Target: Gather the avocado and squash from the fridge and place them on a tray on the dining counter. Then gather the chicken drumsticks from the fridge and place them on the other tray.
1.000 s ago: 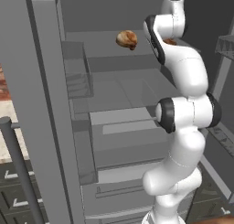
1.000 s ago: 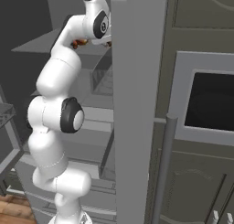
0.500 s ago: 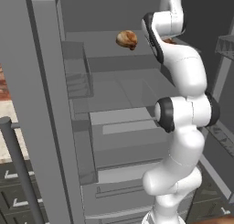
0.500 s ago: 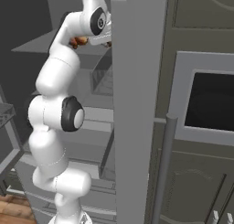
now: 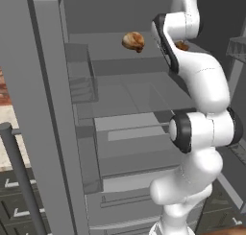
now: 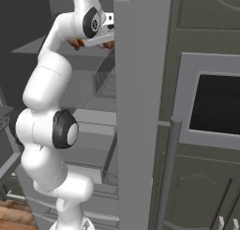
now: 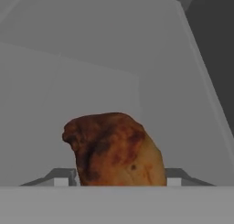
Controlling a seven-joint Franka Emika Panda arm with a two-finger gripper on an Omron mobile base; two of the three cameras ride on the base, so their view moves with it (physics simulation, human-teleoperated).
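Observation:
A golden-brown chicken drumstick fills the gap between my gripper fingers in the hand view; both fingertips press against its sides, so the gripper is shut on it. It rests low over the grey top shelf of the fridge. In the left base view a second drumstick lies on that top shelf, left of my arm, and an orange-brown bit of the gripped one peeks out behind the arm's upper link. The right base view shows brown meat beside the hand.
The fridge stands open with grey shelves and drawers. Its left door carries bins. The right door's edge stands close to my hand. A wall oven and a vertical handle bar are to the right.
The jaws have come in from wide open onto the drumstick. The arm's elbow has moved down and outward, with the hand still at the top shelf.

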